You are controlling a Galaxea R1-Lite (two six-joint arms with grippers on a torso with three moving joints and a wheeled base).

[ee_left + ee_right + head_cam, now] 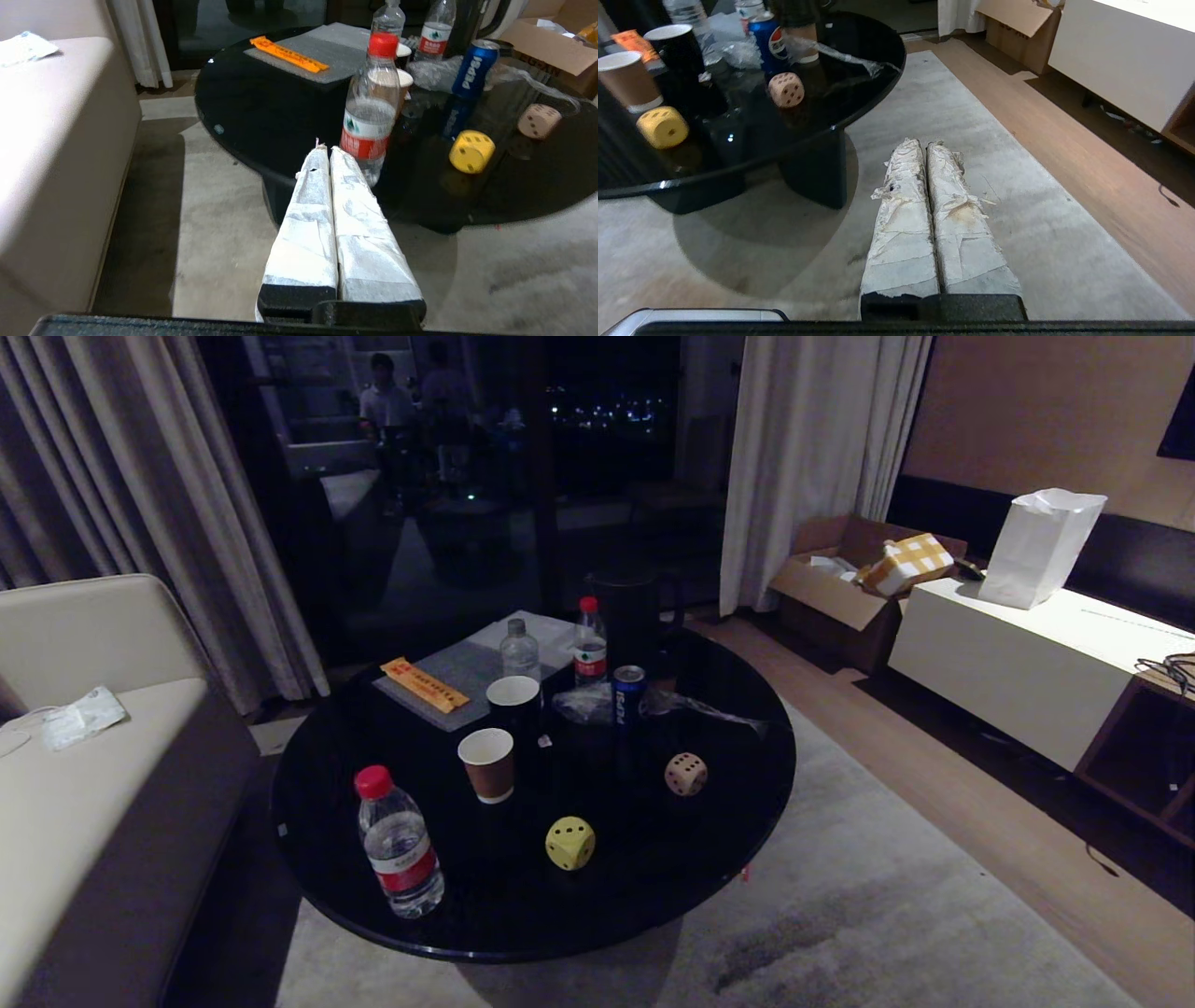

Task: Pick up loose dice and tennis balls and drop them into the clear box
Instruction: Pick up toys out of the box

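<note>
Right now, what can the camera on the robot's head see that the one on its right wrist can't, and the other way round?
Only the head view shows the red-capped water bottle at the table's near edge, the white paper bag and the sofa. Only the right wrist view shows the right gripper, jaws shut, hanging over the rug. Both show the yellow die, the beige die, the Pepsi can and the black round table.

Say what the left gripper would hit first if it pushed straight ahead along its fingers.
Most likely the water bottle at the near edge of the black table. The shut left gripper points at it from over the rug. Depth is unclear, so the table edge could come first.
</note>
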